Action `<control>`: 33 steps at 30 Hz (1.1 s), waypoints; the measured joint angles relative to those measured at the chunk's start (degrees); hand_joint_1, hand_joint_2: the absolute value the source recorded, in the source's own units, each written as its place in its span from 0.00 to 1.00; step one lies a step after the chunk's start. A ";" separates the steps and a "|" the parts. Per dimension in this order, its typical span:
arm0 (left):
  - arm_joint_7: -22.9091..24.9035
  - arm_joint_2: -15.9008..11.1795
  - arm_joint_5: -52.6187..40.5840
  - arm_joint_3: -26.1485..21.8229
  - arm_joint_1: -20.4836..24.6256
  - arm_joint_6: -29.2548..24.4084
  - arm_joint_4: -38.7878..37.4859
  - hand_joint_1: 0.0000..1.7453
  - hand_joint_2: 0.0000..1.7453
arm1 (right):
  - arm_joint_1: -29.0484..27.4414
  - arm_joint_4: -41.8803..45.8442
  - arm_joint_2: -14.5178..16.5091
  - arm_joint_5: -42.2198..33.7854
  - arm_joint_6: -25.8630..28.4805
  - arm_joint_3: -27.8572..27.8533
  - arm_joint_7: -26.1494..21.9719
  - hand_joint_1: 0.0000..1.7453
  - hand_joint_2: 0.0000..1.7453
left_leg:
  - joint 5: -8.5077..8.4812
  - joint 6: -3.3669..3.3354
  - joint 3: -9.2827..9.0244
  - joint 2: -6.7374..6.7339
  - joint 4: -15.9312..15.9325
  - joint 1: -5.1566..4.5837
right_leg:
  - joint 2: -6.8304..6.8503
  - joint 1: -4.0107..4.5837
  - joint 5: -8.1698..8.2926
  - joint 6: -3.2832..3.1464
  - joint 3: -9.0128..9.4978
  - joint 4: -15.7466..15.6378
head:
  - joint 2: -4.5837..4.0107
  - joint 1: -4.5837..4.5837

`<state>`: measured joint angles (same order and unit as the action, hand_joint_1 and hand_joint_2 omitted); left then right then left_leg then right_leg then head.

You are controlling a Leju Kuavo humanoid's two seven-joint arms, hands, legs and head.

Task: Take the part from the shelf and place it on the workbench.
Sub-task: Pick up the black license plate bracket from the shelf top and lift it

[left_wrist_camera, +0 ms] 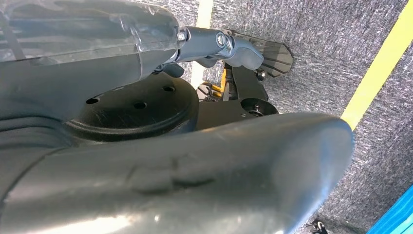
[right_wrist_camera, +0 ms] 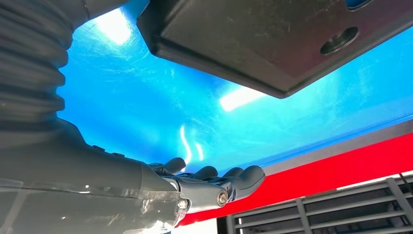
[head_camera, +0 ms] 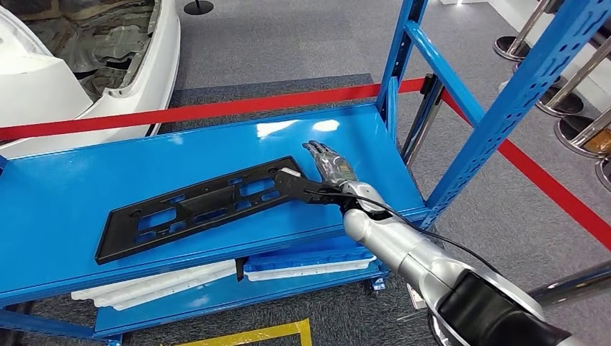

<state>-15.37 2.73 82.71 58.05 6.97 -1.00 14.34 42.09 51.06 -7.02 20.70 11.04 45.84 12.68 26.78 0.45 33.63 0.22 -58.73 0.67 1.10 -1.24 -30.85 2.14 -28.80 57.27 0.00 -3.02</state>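
**Right hand at the part's end, fingers straight**

The right hand's (head_camera: 330,167) fingers (right_wrist_camera: 229,181) lay straight and side by side, clamped on nothing, flat over the blue shelf (head_camera: 65,194). The wrist camera was over the black part's (head_camera: 202,205) 3 o'clock end. Bare shelf lay toward 12 o'clock, up to the red tape (head_camera: 187,112). The part lay slantwise, near the front edge. I could not tell how the left hand's (left_wrist_camera: 234,48) fingers lay.

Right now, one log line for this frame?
phase: reach | right hand: open, fingers flat on shelf beside part's end | part: on shelf, not gripped | left hand: hanging over floor
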 joint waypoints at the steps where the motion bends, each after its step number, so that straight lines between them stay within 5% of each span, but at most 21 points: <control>1: 0.00 0.00 0.01 0.00 0.00 0.00 0.00 0.00 0.00 | 0.00 0.00 0.01 0.00 -0.10 0.00 0.00 0.00 1.00 | 0.00 0.00 0.00 0.00 0.00 0.00 | 0.00 0.00 0.00 0.00 0.00 0.00 | 0.00 0.00; 7: 0.33 -0.02 0.01 0.00 0.01 0.00 0.00 0.00 0.00 | 0.32 -0.11 0.04 -1.76 -4.38 0.02 2.17 0.00 1.00 | 0.00 0.00 0.00 0.00 0.00 0.00 | 0.00 0.00 0.00 0.00 0.00 0.00 | 0.00 0.00; 14: 1.72 -0.02 -0.52 0.00 0.40 -0.03 0.00 0.00 0.00 | 1.60 -1.08 0.04 -9.66 -17.14 0.37 6.27 0.00 1.00 | 0.00 0.00 0.00 0.00 -0.01 0.00 | 0.00 -0.01 0.00 0.00 0.00 0.00 | 0.00 0.00; 20: 2.06 -0.02 -0.61 0.00 0.74 -0.05 0.00 0.00 0.00 | 2.25 -1.60 0.02 -11.35 -18.97 0.64 6.64 0.00 1.00 | 0.00 0.00 0.00 0.00 -0.01 0.00 | 0.00 -0.01 0.00 0.00 0.00 0.01 | 0.00 0.00; 27: 2.85 -0.02 -0.83 0.00 0.88 -0.85 0.00 0.00 0.00 | 4.88 -0.61 -0.38 -23.19 -25.39 2.34 9.70 0.00 1.00 | 0.00 0.00 -0.01 -0.06 -0.01 -0.02 | -0.08 0.01 0.01 0.00 -0.01 0.05 | 0.00 0.01; 33: 2.84 -0.04 -0.46 -0.02 0.80 -0.96 0.00 0.00 0.00 | 7.91 2.32 0.03 -25.07 -22.88 6.57 10.03 0.00 1.00 | -0.01 0.01 -0.01 -0.03 -0.01 -0.03 | -0.03 0.01 -0.01 -0.03 -0.03 0.12 | 0.00 0.00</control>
<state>-12.52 2.69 82.25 58.04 7.77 -1.96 14.34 50.00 53.37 -6.99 -4.37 -11.84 52.41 22.70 26.78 0.46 33.62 0.19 -58.74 0.64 1.07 -1.23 -30.86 2.12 -28.83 57.39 0.00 -3.02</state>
